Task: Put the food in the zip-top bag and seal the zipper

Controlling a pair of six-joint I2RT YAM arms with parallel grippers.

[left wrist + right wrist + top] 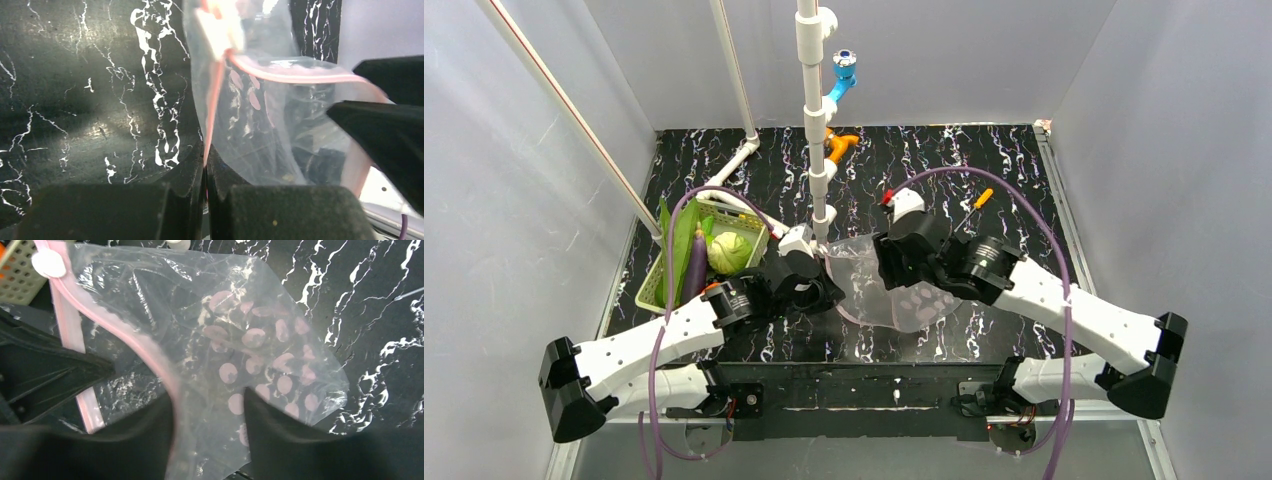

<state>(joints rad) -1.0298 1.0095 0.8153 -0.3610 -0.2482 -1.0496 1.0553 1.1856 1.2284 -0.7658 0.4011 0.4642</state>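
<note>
The clear zip-top bag (906, 298) with pink dots lies between my two grippers. My left gripper (206, 162) is shut on the pink zipper (215, 100) strip at the bag's left edge. Its white slider (48, 263) sits near the far end of the strip. My right gripper (210, 412) is open, its fingers (280, 435) standing apart with the bag's film and zipper strip (150, 355) running between them. No food shows inside the bag (225, 340). The food is in the green basket (656, 285): a purple piece (696, 262), a green round cabbage (729, 252) and a long green piece (679, 240).
A white pipe pole (814, 120) rises just behind the bag. A small orange stick (983, 198) lies at the back right. An orange part (840, 145) and a blue fitting (844, 68) sit at the back. The basket stands close to my left arm (674, 335).
</note>
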